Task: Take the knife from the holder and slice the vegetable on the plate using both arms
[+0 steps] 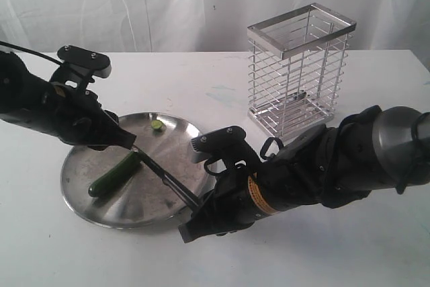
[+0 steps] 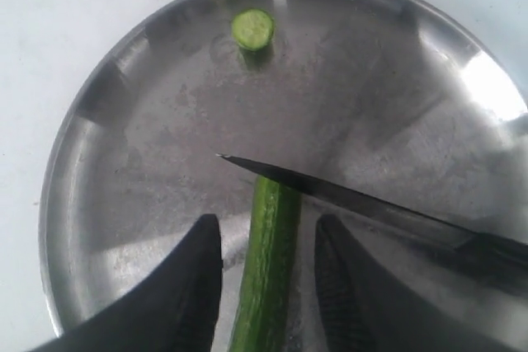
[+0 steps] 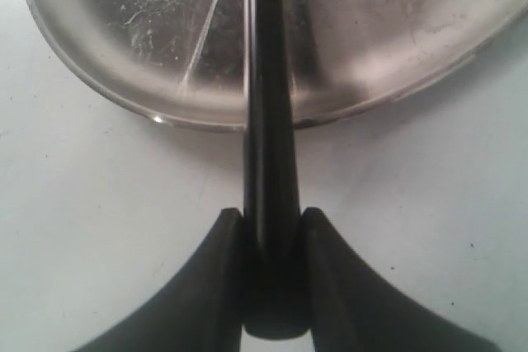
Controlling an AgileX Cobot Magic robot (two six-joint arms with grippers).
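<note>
The right pincer [image 3: 272,224] is nearest, low over the worktop [image 1: 201,260], just beside the plate [image 2: 124,146]. It pinches the black handle of the knife [image 2: 355,198] tight. The blade reaches over the plate and crosses the end of the vegetable [image 2: 268,286], which lies flat on the plate. The left pincer [image 2: 268,224] is spread, well above the vegetable, so it does not hold it. I think this is the slicing step. Next, the left pincer should move right, over the plate and the knife, and the knife should stay where it is. Farther back on the plate sits a small cut piece [image 2: 252,29]. Farthest away stands the holder [image 1: 299,72], with no knife in it.
</note>
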